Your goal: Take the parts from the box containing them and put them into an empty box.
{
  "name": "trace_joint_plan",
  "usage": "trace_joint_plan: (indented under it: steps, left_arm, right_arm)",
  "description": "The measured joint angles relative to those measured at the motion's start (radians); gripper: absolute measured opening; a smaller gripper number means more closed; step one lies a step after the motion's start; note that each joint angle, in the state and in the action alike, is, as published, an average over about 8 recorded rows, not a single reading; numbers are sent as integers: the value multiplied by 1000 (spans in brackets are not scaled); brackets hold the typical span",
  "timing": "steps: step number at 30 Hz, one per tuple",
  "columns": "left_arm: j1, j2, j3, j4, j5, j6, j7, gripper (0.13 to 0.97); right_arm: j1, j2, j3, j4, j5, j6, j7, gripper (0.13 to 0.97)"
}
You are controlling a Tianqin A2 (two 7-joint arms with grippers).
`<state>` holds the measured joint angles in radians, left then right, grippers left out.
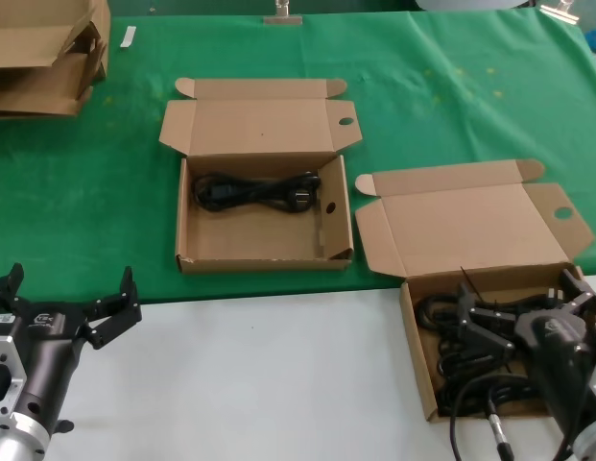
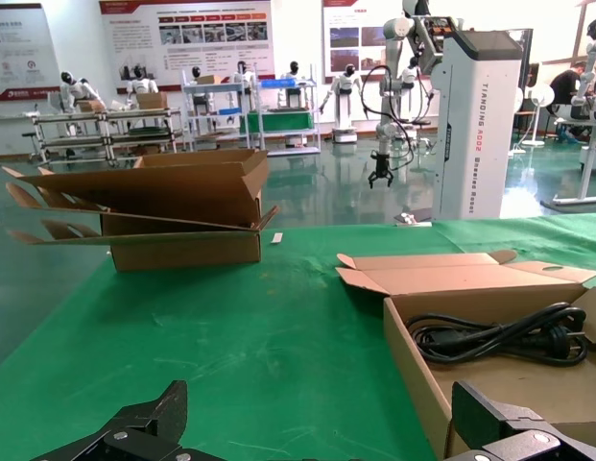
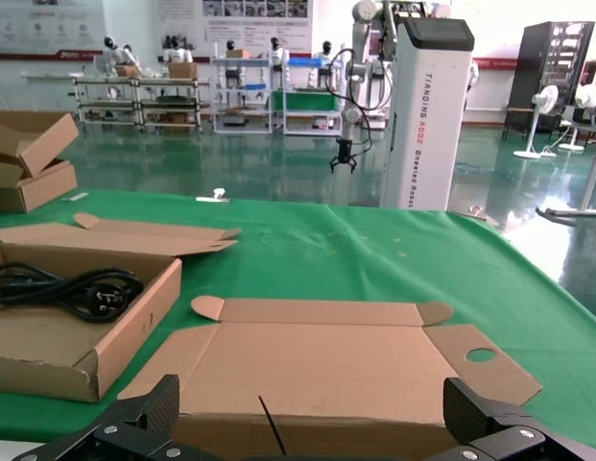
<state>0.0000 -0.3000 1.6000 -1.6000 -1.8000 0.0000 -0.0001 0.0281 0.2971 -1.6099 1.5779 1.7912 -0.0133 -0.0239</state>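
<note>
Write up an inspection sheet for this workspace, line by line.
Surface: green cloth, white table edge near the robot.
Job's things: centre box holds one cord bundle; right box holds several cords.
Clutter: stack of open cardboard boxes, far left.
Grippers: left gripper open, over the white edge; right gripper open, jaws above the right box's cords.
Cables: robot cable by the right arm.
Surroundings: hall with shelving, other robots.
</note>
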Motion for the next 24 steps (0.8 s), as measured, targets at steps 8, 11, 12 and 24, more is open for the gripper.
trace_joint_plan:
  steps: [8, 11, 12, 24]
  left_arm:
    - [0, 0, 0, 0, 0, 0, 0, 966]
    - [0, 0, 0, 0, 0, 0, 0, 966]
    - [0, 0, 0, 0, 0, 0, 0, 966]
    - [0, 0, 0, 0, 0, 0, 0, 966]
  right_arm:
    - [-1, 0, 0, 1, 0, 0, 1, 966]
    - [-1, 0, 0, 1, 0, 0, 1, 966]
    - [-1, 0, 0, 1, 0, 0, 1, 966]
    - [-1, 0, 0, 1, 0, 0, 1, 966]
